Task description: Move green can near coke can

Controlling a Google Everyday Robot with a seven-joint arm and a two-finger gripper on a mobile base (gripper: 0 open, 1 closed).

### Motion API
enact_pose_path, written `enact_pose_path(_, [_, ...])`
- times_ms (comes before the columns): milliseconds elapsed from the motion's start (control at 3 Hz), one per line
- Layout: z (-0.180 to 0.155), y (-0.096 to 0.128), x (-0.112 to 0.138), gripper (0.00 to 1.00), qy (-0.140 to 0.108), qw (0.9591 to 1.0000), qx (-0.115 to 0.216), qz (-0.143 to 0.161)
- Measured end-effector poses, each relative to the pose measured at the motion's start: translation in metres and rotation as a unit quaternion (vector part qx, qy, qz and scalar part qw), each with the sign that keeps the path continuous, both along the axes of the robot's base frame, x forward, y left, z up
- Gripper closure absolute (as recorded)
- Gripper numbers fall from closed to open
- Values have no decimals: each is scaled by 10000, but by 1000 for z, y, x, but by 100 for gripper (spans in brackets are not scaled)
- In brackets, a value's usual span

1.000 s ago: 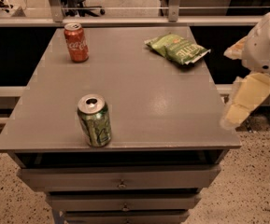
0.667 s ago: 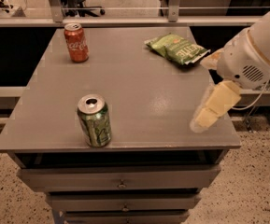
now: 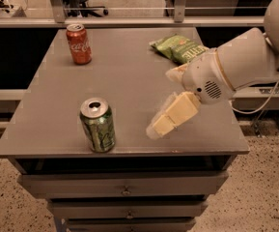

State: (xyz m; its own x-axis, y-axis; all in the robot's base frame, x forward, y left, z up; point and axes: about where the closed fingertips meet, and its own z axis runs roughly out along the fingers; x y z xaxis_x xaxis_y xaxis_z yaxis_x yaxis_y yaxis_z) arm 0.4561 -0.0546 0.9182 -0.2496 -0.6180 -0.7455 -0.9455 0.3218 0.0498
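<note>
The green can (image 3: 97, 125) stands upright near the front left edge of the grey table (image 3: 124, 76), its silver top showing. The coke can (image 3: 78, 43), red with white script, stands upright at the table's far left. My gripper (image 3: 162, 124) hangs over the front middle of the table, to the right of the green can and apart from it, with the white arm reaching in from the right. It holds nothing that I can see.
A crinkled green chip bag (image 3: 179, 48) lies at the far right of the table, partly behind my arm. Drawers (image 3: 124, 190) sit under the table's front edge. A rail and chair legs are behind the table.
My arm and gripper have moved left, from beyond the table's right edge to over its front middle, closer to the green can. The cans and bag have not moved.
</note>
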Motion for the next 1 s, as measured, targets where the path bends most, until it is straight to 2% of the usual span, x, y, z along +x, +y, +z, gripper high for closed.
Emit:
enact_pose_path(667, [6,6,-1,0,-56,9999,115,78])
enact_pose_path(1000, [-11,32,-2,0,-166,9981,509,311])
